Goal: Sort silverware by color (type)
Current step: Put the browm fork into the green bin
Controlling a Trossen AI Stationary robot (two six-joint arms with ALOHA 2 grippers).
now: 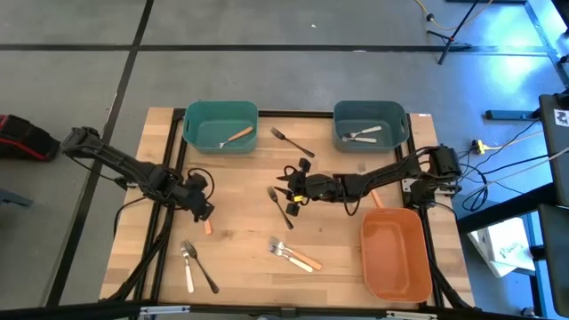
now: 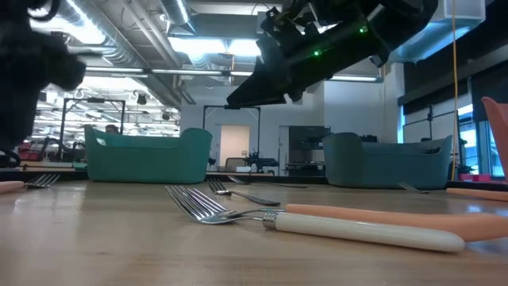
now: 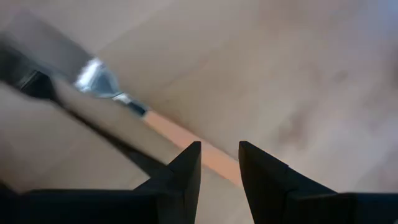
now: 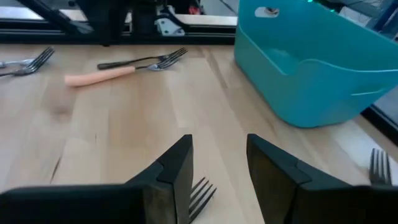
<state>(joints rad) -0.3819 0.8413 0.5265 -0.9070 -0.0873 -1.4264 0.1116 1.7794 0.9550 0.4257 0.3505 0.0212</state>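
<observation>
My left gripper [image 1: 203, 212] is at the table's left middle, part open above an orange-handled utensil [image 3: 180, 138]; its handle end [image 1: 207, 227] sticks out past the fingers [image 3: 186, 171]. Near the centre, my right gripper [image 1: 286, 189] stands open above a dark fork [image 1: 283, 210], whose tines [image 4: 202, 191] show low between its fingers [image 4: 177, 165]. More silverware lies loose: a dark fork [image 1: 292, 140] at the back, a cream-handled and an orange-handled fork [image 1: 293, 256] at the front middle, and a cream and a dark one [image 1: 194, 267] at the front left.
A teal bin [image 1: 191, 133] at the back left holds an orange-handled fork. A second teal bin [image 1: 402, 129] at the back right holds pale forks. An orange bin [image 1: 396, 258] stands at the front right. An orange handle [image 1: 377, 197] lies beside the right arm.
</observation>
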